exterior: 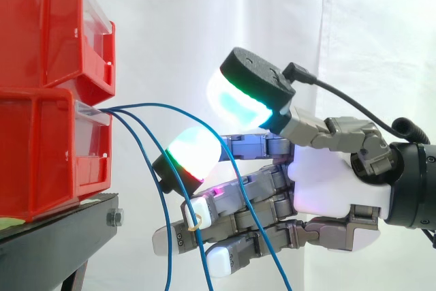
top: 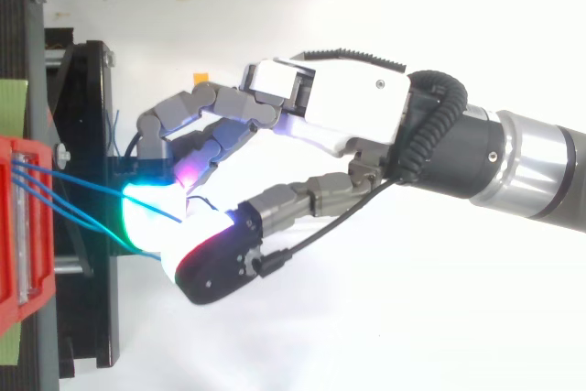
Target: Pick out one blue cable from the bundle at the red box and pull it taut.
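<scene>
Side view: a bundle of thin blue cables (exterior: 143, 105) leaves the front of the lower red bin (exterior: 41, 158), which sits on a black stand (exterior: 54, 236); the strands arc outward, then hang slack toward the bottom edge. The robot hand (exterior: 334, 182) reaches in from the right, its fingers bent inward and spread among the strands; the thumb pad (exterior: 242, 97) stands clear above the green-glowing finger pad (exterior: 194, 148), so the robot hand is open and pinches nothing; one strand crosses in front of the lower fingers, another drops beside their tips.

Top view: the blue cables (top: 78, 182) run from the red bin (top: 18, 226) toward the glowing pads of the robot hand (top: 339, 103); where they end is lost in the glare.

The cables look light, limp and smooth; a single thin strand would probably slip off such thick pads unless squeezed firmly. The arc near the bin, where the strands lie apart, seems the best place to take hold; the pull should be gentle, since the anchoring inside the bin is hidden.
</scene>
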Robot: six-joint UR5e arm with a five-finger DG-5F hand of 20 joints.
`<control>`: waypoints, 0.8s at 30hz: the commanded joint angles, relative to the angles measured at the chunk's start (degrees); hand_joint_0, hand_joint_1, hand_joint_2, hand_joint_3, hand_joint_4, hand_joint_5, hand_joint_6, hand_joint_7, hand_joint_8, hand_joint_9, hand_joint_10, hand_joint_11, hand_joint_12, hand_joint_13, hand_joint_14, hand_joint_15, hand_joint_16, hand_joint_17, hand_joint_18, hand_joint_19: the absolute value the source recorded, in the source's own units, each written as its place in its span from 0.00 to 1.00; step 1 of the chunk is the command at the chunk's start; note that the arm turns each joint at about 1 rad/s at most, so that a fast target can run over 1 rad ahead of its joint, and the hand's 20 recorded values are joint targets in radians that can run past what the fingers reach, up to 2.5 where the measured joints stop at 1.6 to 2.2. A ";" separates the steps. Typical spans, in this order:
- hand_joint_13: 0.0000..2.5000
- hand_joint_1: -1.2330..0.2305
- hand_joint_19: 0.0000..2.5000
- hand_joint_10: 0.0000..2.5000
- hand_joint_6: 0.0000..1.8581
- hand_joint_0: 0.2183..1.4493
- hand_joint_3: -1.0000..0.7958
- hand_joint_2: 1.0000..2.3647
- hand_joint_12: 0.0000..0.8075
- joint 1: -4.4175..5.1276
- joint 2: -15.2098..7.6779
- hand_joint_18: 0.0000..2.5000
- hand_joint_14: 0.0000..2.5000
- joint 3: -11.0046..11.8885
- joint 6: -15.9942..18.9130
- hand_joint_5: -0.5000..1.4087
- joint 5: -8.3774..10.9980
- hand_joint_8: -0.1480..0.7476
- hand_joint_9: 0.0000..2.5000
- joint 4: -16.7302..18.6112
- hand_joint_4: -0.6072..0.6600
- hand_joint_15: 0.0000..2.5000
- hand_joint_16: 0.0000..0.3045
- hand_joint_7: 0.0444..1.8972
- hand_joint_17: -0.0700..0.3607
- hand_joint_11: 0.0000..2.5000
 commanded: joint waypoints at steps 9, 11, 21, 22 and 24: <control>0.29 0.53 0.23 0.01 0.36 0.25 0.28 0.00 0.42 -0.01 0.00 0.30 0.00 0.01 0.00 0.19 -0.02 0.50 0.38 0.12 0.60 0.09 0.17 0.62 0.43 0.22; 0.29 0.49 0.24 0.01 0.36 0.28 0.28 0.00 0.41 -0.01 0.00 0.29 0.00 0.01 0.00 0.20 -0.02 0.50 0.39 0.03 0.59 0.09 0.16 0.64 0.42 0.22; 0.29 0.44 0.24 0.01 0.42 0.30 0.38 0.01 0.41 -0.01 0.00 0.29 0.00 0.01 0.00 0.18 -0.02 0.50 0.39 -0.05 0.57 0.09 0.16 0.61 0.42 0.23; 0.29 0.44 0.24 0.01 0.42 0.30 0.39 0.01 0.41 -0.01 0.00 0.29 0.00 0.01 -0.09 0.18 -0.02 0.50 0.39 -0.05 0.57 0.09 0.16 0.61 0.42 0.23; 0.29 0.43 0.24 0.01 0.42 0.30 0.40 0.01 0.41 -0.01 0.00 0.29 0.00 0.01 0.00 0.18 -0.02 0.50 0.39 -0.05 0.57 0.10 0.16 0.61 0.42 0.23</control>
